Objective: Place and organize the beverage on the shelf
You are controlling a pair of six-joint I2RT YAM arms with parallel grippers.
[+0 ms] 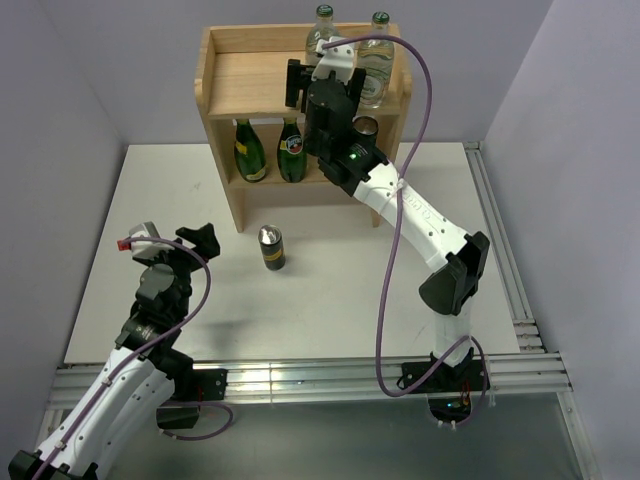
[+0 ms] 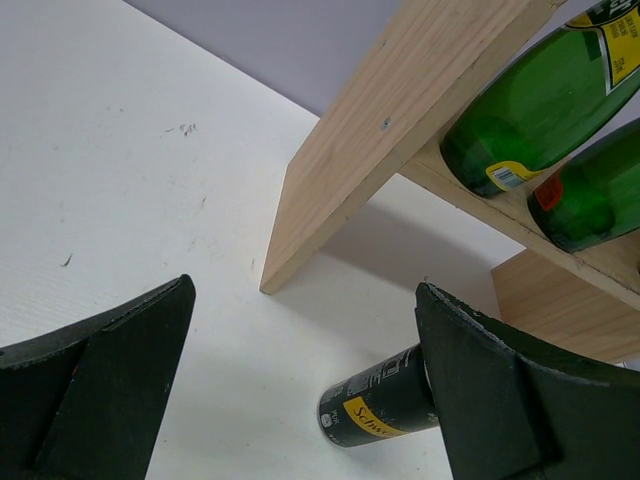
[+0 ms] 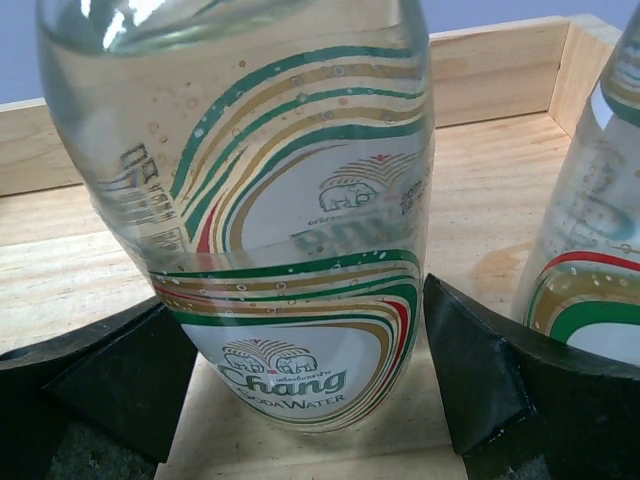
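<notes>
The wooden shelf (image 1: 240,80) stands at the back of the table. Two clear glass bottles (image 1: 323,28) (image 1: 379,55) stand on its top board. My right gripper (image 1: 322,78) is open around the left one (image 3: 290,230); a narrow gap shows at the right finger (image 3: 470,360). The second clear bottle (image 3: 600,250) stands just to the right. Two dark green bottles (image 1: 248,150) (image 1: 291,150) and a dark can (image 1: 365,127) stand on the lower board. Another dark can with a yellow mark (image 1: 271,248) (image 2: 385,405) stands on the table. My left gripper (image 1: 170,238) (image 2: 305,290) is open and empty, left of that can.
The shelf's left side panel (image 2: 400,110) stands on the white table (image 1: 150,200), with the green bottles (image 2: 545,100) (image 2: 600,195) behind it. A raised rim (image 3: 490,70) runs round the top board. Grey walls close in the back and sides.
</notes>
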